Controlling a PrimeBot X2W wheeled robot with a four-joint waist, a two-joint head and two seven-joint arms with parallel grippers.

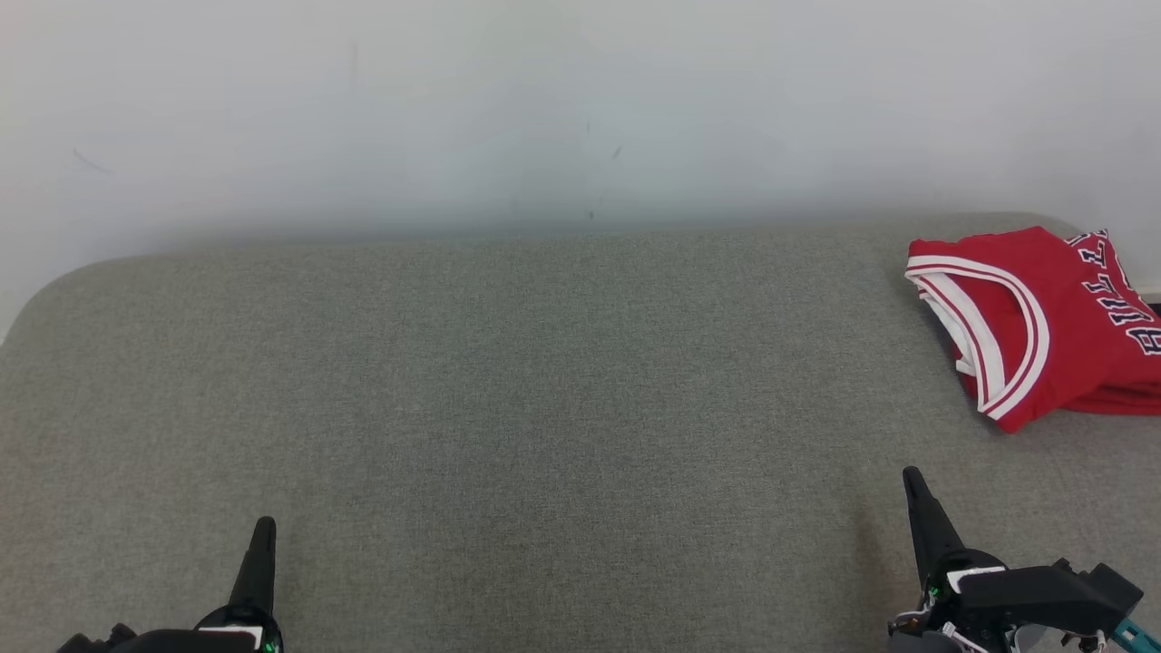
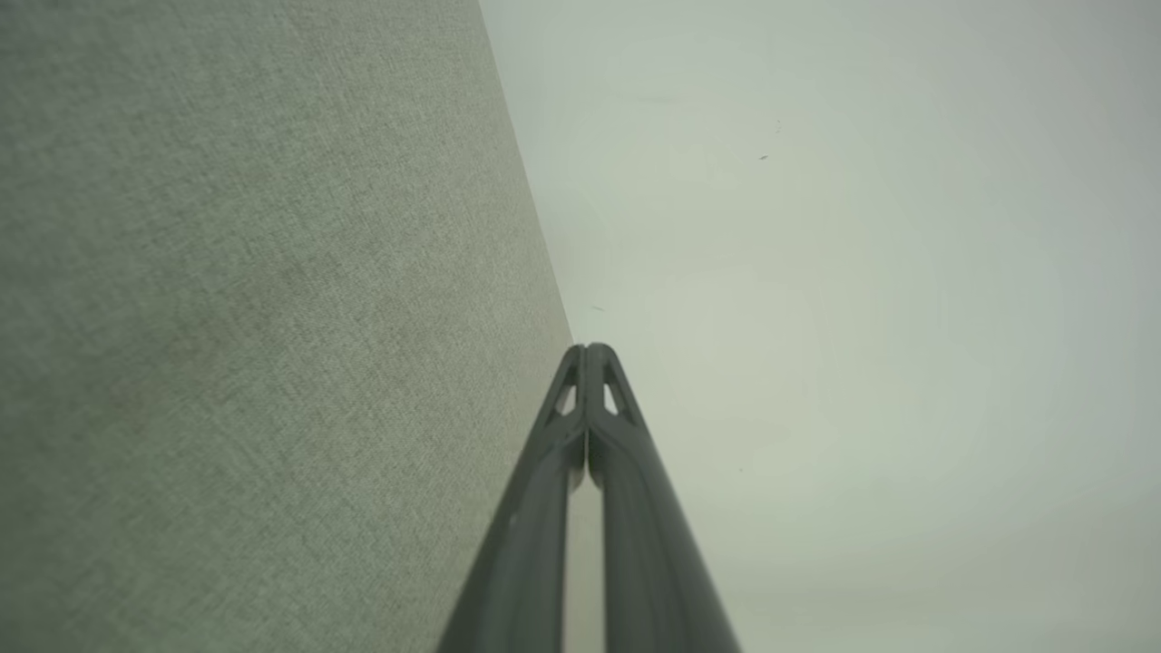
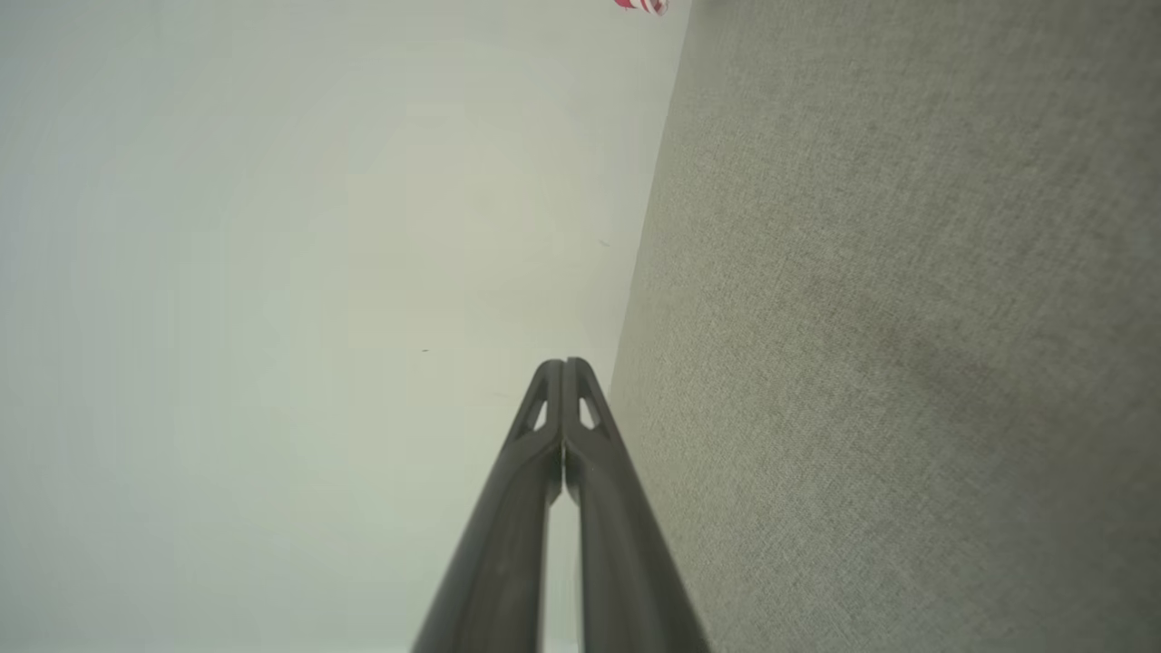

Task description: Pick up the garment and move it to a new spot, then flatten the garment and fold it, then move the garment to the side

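Fabric top [image 1: 544, 381]: grey, it ran before you to a pale wall [image 1: 544, 109].
Garment [image 1: 1043, 317]: red, folded, it lay at your far right corner.
Right gripper [image 1: 911, 479]: fingers were pressed together, near the Garment, not touching.
Left gripper [image 1: 265, 526]: fingers were pressed together, well apart from it.

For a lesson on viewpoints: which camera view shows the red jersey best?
The head view: the red jersey lies folded on the grey surface, trim and lettering clear. The right wrist view catches a sliver of it at its top edge; the left wrist view faces surface and wall.
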